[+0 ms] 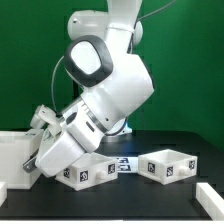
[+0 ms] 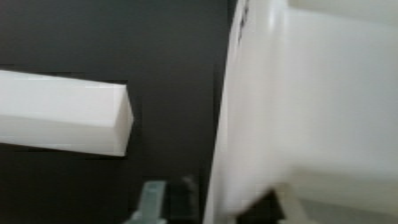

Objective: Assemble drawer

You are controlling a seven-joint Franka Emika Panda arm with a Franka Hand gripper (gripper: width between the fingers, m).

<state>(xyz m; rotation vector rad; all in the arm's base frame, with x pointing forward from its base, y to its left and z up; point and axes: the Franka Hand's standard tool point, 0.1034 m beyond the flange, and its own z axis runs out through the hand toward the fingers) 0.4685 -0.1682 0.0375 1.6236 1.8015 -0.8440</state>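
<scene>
Here we see the arm bent low toward the exterior view's left, its pincer [image 1: 34,152] down at the large boxy housing [image 1: 14,158], which stands on the black table [image 1: 130,200]. In the wrist view one finger [image 2: 155,200] shows just beside the housing's white wall. The other finger is hidden, so we cannot tell whether the pincer is open or closed. A white block [image 2: 63,115] lies near. The near tray [image 1: 90,172] sits by the arm; the far tray [image 1: 168,166] lies apart, toward the exterior view's right.
</scene>
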